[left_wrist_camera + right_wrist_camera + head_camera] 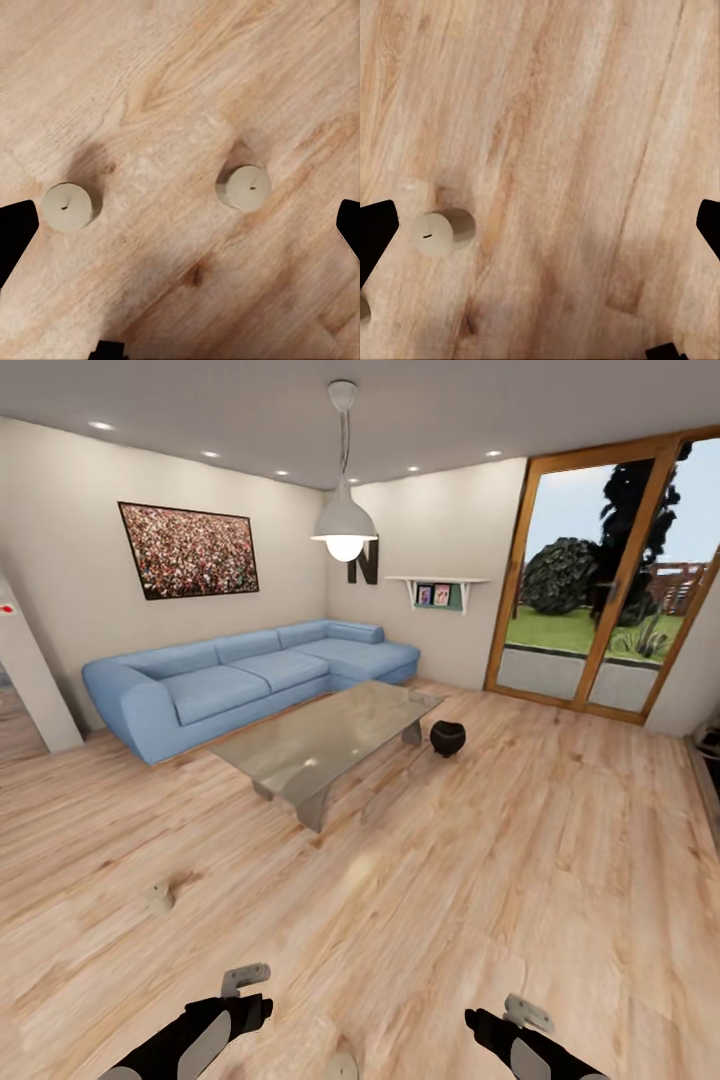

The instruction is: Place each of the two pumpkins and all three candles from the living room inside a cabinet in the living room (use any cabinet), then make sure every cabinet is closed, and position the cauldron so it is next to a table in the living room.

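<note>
Both sets of jaws stood wide apart and empty: under the left gripper point(180, 225) two stubby pale candles point(69, 206) point(245, 187) stood upright on the plank floor point(225, 75), and under the right gripper point(540, 225) one of the same two stood beside one fingertip. They looked light, rigid, waxy and likely slick, best pinched across the round sides. Both forearms hung low and forward, well short of the glass coffee table point(330, 740), the black cauldron point(447, 737) just beside it.

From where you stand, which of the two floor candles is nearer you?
The near candle, low between the left gripper and right gripper; the far candle stands further ahead, off to the left.
</note>
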You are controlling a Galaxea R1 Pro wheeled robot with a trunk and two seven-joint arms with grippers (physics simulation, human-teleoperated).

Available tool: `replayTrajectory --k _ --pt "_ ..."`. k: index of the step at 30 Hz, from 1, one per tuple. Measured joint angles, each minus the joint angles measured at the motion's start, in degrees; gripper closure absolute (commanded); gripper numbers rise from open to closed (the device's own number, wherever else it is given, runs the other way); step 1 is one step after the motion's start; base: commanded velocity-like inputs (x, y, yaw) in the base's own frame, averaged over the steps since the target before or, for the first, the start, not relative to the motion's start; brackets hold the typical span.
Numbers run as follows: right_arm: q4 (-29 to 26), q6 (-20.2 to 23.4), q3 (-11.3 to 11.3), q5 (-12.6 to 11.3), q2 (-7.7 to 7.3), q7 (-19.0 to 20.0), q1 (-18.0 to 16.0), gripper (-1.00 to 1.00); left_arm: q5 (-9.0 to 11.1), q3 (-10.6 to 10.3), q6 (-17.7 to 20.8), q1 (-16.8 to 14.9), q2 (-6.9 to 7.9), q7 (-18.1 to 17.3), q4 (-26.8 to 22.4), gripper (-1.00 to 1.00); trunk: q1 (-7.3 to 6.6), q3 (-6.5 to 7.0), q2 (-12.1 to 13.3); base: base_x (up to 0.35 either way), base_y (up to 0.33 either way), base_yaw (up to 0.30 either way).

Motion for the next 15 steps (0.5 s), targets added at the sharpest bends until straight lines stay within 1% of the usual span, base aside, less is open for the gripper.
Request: replayTrajectory --k 2,4,11,13,15 --pt "0.00 -0.02 0.00 0.00 0.00 0.00 0.00 -1.00 0.02 0.00 0.00 0.02 0.00 0.00 0.00 -1.00 0.00 0.12 0.00 0.250 0.000 0.146" --pt "0.00 -0.02 0.00 0.00 0.00 0.00 0.00 -1.00 0.02 0.00 0.00 0.01 0.00 0.00 0.00 -1.00 0.02 0.26 0.00 0.125 0.000 0.156" --pt "0.01 -0.03 -0.01 0.01 0.00 0.00 -0.01 -1.00 0.03 0.00 0.01 0.00 0.00 0.00 -0.02 -1.00 0.03 0.80 0.01 0.022 -0.009 0.166" --pt "0.01 -0.03 -0.01 0.01 0.01 0.00 -0.01 -1.00 0.03 0.00 0.03 0.01 0.01 0.00 -0.01 -1.00 0.03 0.95 0.00 0.002 -0.099 0.184" --pt "0.01 -0.03 -0.01 0.01 0.01 -0.01 -0.01 -1.00 0.03 0.00 0.02 0.01 0.01 -0.01 -0.01 -1.00 0.03 1.11 0.01 0.025 -0.200 0.206"
